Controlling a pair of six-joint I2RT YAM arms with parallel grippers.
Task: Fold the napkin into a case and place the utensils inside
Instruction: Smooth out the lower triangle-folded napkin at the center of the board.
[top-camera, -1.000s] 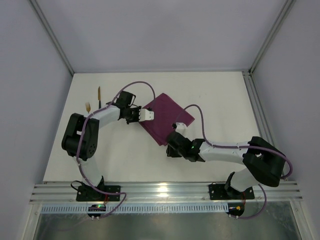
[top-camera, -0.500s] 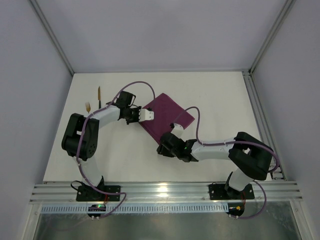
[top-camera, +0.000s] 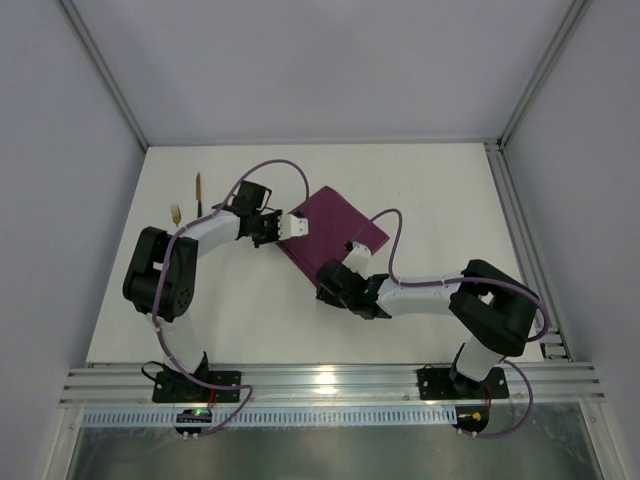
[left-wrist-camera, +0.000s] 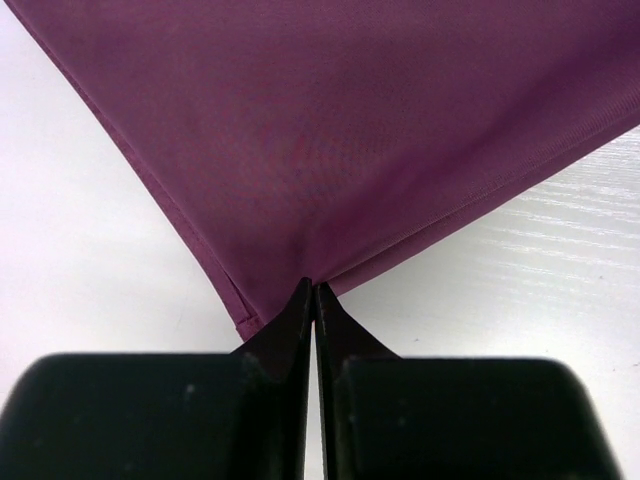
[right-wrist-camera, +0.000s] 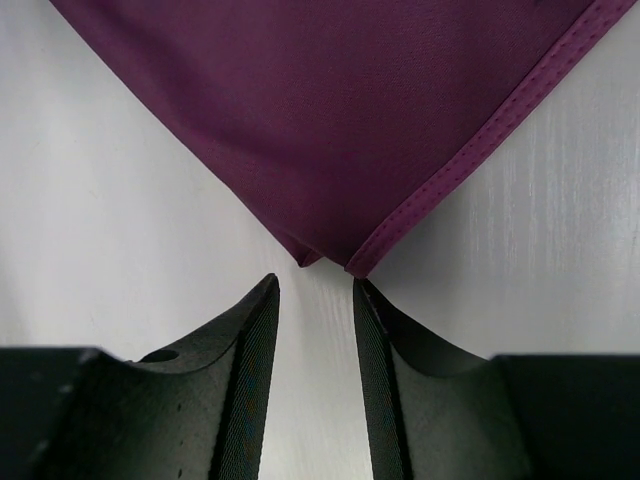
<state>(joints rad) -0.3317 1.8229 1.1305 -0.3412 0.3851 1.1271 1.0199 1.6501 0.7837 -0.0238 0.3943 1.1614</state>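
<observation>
Top external view: the napkin (top-camera: 335, 232) is laid flat on the table (top-camera: 450, 190) as a diamond, not yet shaped into a case. The fork (top-camera: 176, 212) and knife (top-camera: 198, 190) are left well apart from the napkin, beyond its left corner, though which is which can hardly be told at that size.

At the napkin's left corner the left gripper (left-wrist-camera: 313, 292) is closed. The cloth's tip is pinched between its jaws, with a slight pucker drawn toward them. Two stacked hems are shown there, so the cloth is judged to be doubled.

At the napkin's near corner the right gripper (right-wrist-camera: 315, 284) is held open. Its jaws are set just short of the tip, and nothing is gripped.

Both corners belong to one edge, so it is judged that this edge is meant to be lifted evenly and carried across the napkin. For that, the right jaws would first need to be advanced and shut on their corner.
</observation>
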